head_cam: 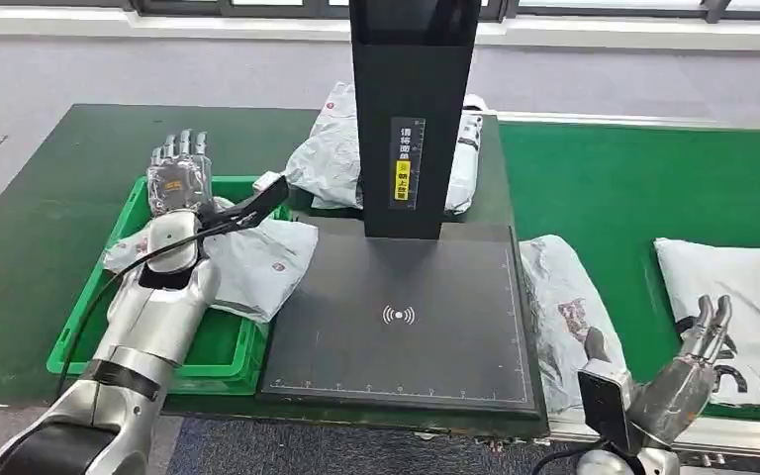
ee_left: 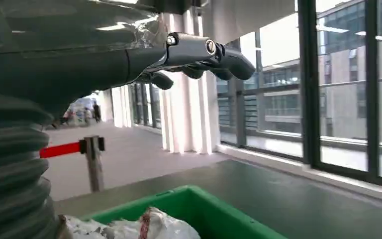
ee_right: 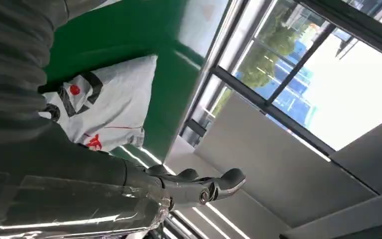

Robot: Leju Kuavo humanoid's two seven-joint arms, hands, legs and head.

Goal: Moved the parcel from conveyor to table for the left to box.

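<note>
My left hand point(head_cam: 178, 173) hovers flat and open over the far end of the green box point(head_cam: 220, 358), fingers point(ee_left: 219, 55) stretched out and holding nothing. A grey parcel point(head_cam: 242, 259) lies in the box and hangs over its right rim; the left wrist view shows it too point(ee_left: 139, 226). My right hand point(head_cam: 688, 371) stands open near the front edge of the green conveyor point(head_cam: 614, 188), fingers up, empty. One grey parcel point(head_cam: 564, 312) lies on the belt just left of it, and a white parcel point(head_cam: 742, 297) with black and red print lies right of it point(ee_right: 104, 102).
A black scanner platform point(head_cam: 401, 317) with a tall black post point(head_cam: 414, 109) stands between box and conveyor. More grey parcels point(head_cam: 332, 153) are piled behind the post. The box rests on a dark green table point(head_cam: 40, 218). A red barrier strap point(ee_left: 62, 148) stands beyond it.
</note>
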